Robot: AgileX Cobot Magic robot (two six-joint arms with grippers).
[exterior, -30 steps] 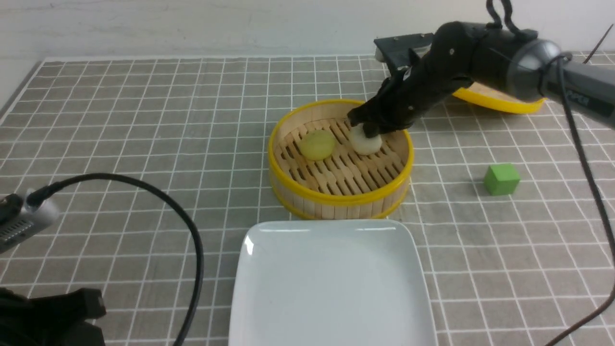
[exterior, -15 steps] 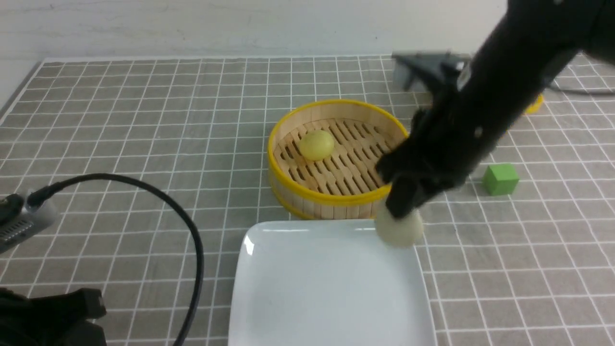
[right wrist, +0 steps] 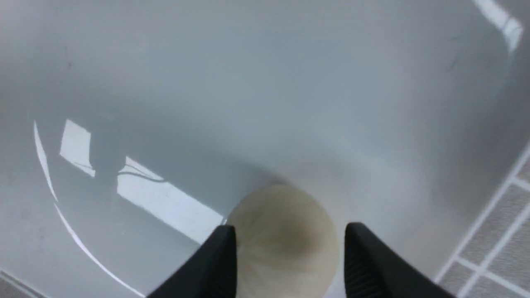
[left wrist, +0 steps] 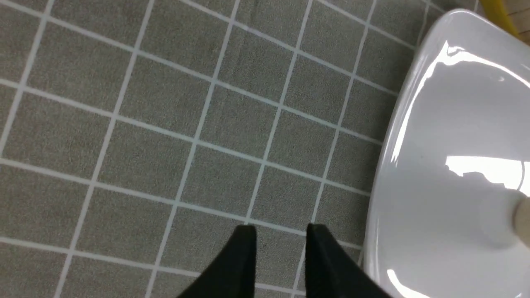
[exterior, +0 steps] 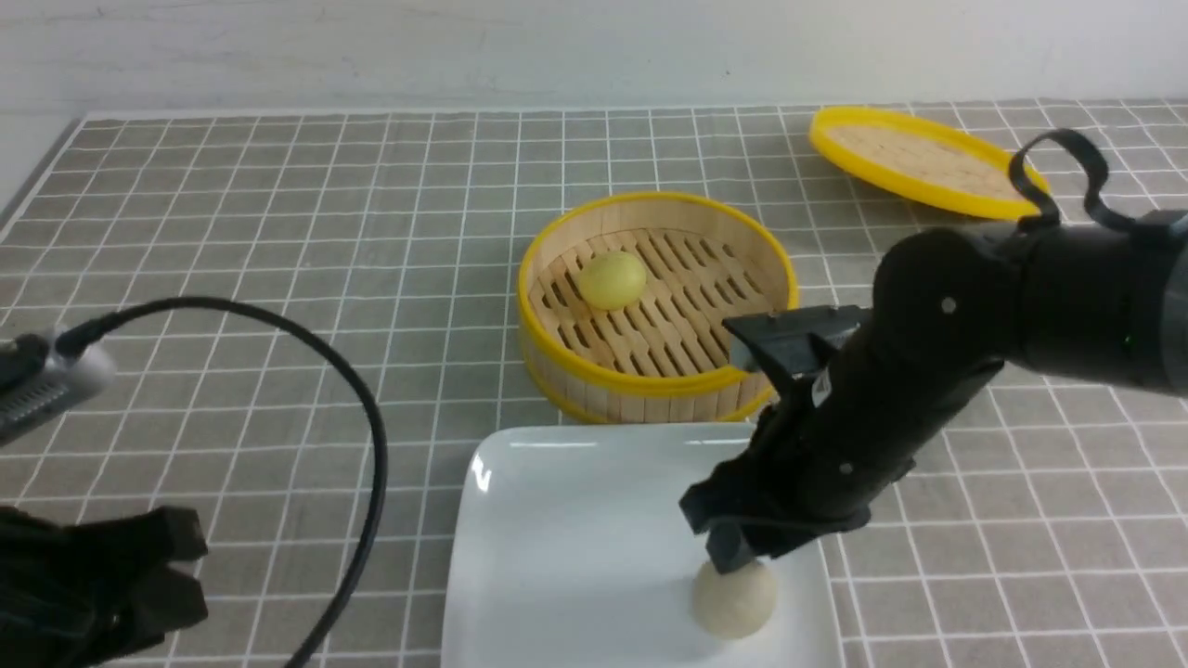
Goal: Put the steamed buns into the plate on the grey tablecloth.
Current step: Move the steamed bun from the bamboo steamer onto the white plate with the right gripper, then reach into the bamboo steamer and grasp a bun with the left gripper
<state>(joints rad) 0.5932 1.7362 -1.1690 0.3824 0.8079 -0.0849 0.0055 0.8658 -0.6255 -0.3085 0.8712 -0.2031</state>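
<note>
On the plate (exterior: 557, 557), close to its near right corner, sits the beige bun (exterior: 733, 598), a smooth off-white ball resting on the glossy white surface. Directly above it hangs the right end effector (right wrist: 290, 234), pointing down. Its two black fingers (right wrist: 219, 256) stand apart, one on each side of the bun. In the right wrist view one finger is right against the bun's edge, while a thin strip of plate shows between the bun and the other finger, so the bun is not clamped.

The yellow bun (exterior: 613, 280) lies inside the steamer (exterior: 650, 380), on the slatted floor towards its left side. This round, yellow-rimmed bamboo basket stands just behind the plate; whether the two touch cannot be told. The flat lid (exterior: 919, 158) lies well apart, at the far right, behind the right arm.

A grey cloth (exterior: 278, 232) with thin white grid lines covers the whole worktop.

The left end effector (left wrist: 281, 231) hovers low over bare cloth just left of the plate's edge. Its fingertips are slightly apart, with cloth showing between them and nothing held. A black cable (exterior: 371, 436) loops over the cloth on the left.
</note>
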